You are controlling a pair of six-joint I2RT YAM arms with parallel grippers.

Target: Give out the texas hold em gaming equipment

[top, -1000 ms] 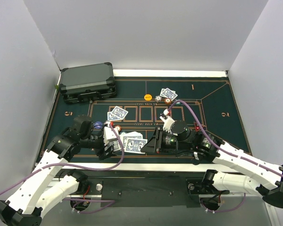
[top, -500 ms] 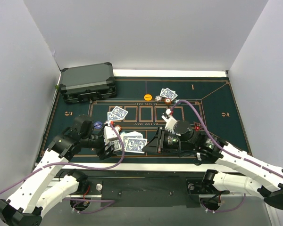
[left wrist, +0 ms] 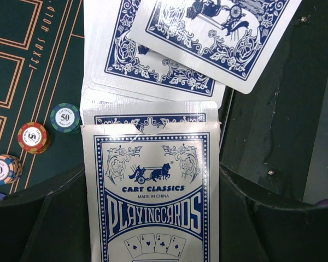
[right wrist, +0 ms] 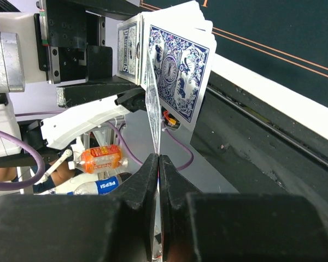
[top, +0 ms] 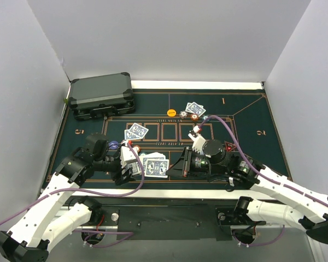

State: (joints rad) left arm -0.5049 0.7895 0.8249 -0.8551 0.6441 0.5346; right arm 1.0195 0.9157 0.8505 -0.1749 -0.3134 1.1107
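Dealing stands partway, dealt cards (top: 135,131) already down: your right gripper (right wrist: 158,164) pinches one card (right wrist: 152,109) from the deck (left wrist: 152,185) your left gripper (top: 127,164) clamps.

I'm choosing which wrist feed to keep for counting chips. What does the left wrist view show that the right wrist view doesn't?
Only the left wrist view: poker chips on the green felt, and the card box with its printed front readable. Only the right wrist view: the right gripper shut on one card seen edge-on, and two drink bottles off the table. Both: the card box with blue-backed cards sticking out of it.
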